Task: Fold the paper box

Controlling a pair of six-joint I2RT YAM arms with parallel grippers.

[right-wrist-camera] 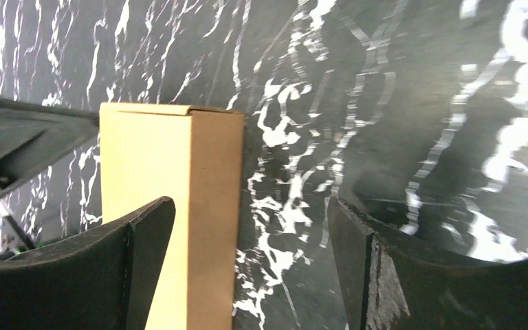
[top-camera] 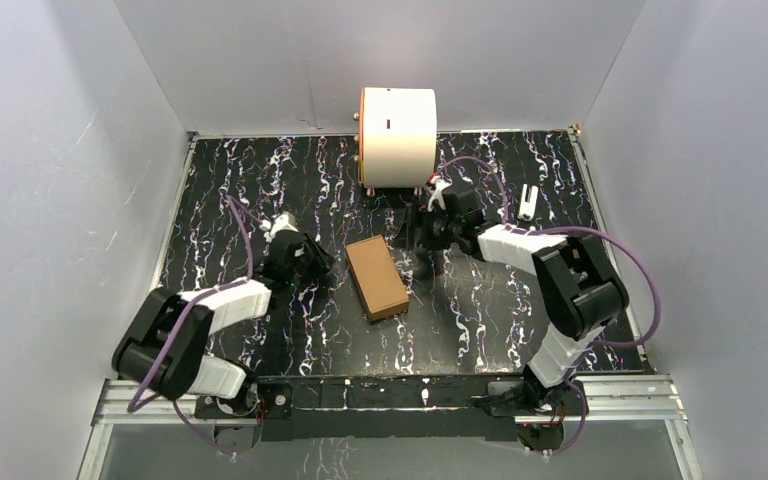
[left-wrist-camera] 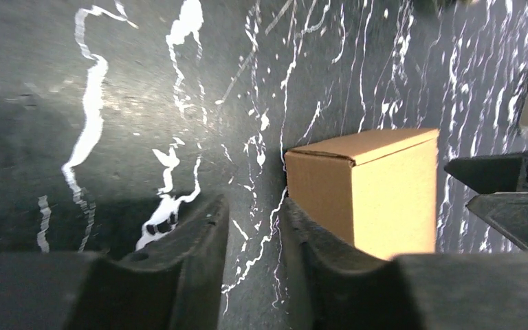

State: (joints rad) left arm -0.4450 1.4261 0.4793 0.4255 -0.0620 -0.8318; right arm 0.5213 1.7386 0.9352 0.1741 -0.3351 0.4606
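Note:
The paper box (top-camera: 376, 277) is a closed brown carton lying flat on the black marbled mat (top-camera: 480, 310), mid-table. My left gripper (top-camera: 320, 262) sits low at its left side. In the left wrist view the box (left-wrist-camera: 378, 185) lies just right of the gripper (left-wrist-camera: 253, 206). The jaws stand a narrow gap apart with only mat between them. My right gripper (top-camera: 422, 238) is off the box's far right end. In the right wrist view it (right-wrist-camera: 249, 201) is wide open. Its left finger hangs over the box (right-wrist-camera: 158, 151), and nothing is gripped.
A large white cylinder with an orange rim (top-camera: 398, 135) stands at the back centre. A small white object (top-camera: 528, 202) lies at the back right. Grey walls close in the mat on three sides. The right gripper's fingers (left-wrist-camera: 509, 192) show in the left wrist view.

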